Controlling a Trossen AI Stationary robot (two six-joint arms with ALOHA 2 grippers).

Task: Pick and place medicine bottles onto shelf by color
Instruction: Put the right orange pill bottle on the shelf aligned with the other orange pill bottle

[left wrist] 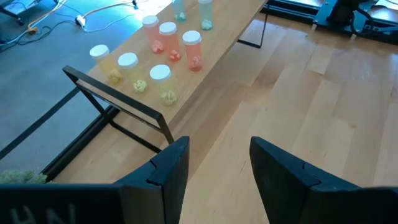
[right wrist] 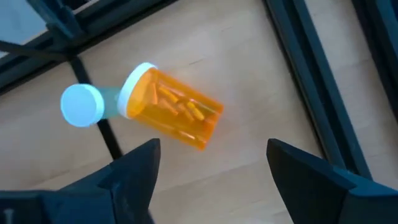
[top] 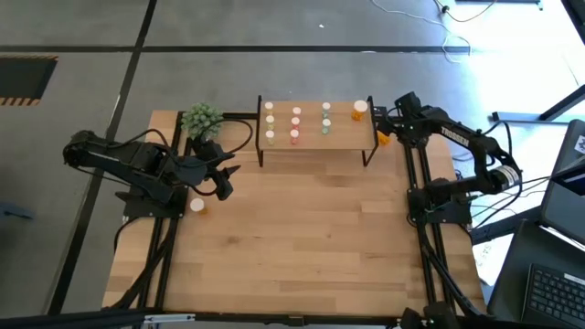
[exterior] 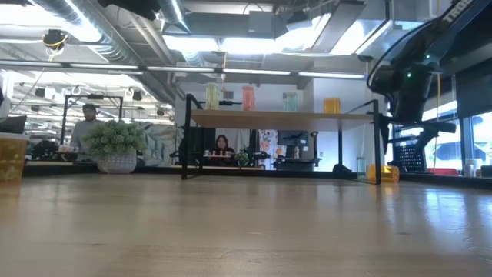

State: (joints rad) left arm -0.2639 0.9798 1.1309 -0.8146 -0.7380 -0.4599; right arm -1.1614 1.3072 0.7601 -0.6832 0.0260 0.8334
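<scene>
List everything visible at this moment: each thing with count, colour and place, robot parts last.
Yellow bottles: three, white caps, shelf's left column.
Pink-red bottles: three, next column.
Green bottles: two, third column.
Orange bottle on shelf: one, upright at the right end.
Lying orange bottle: one, on its side on the table by the shelf's right legs.
Bottle near left arm: one, pale cap, on the table.
Shelf: one, light wood, black legs, table's far edge.
Plant: one, green, left of the shelf.
Left gripper: open, empty, over the table's left.
Right gripper: open, above the lying orange bottle.
</scene>
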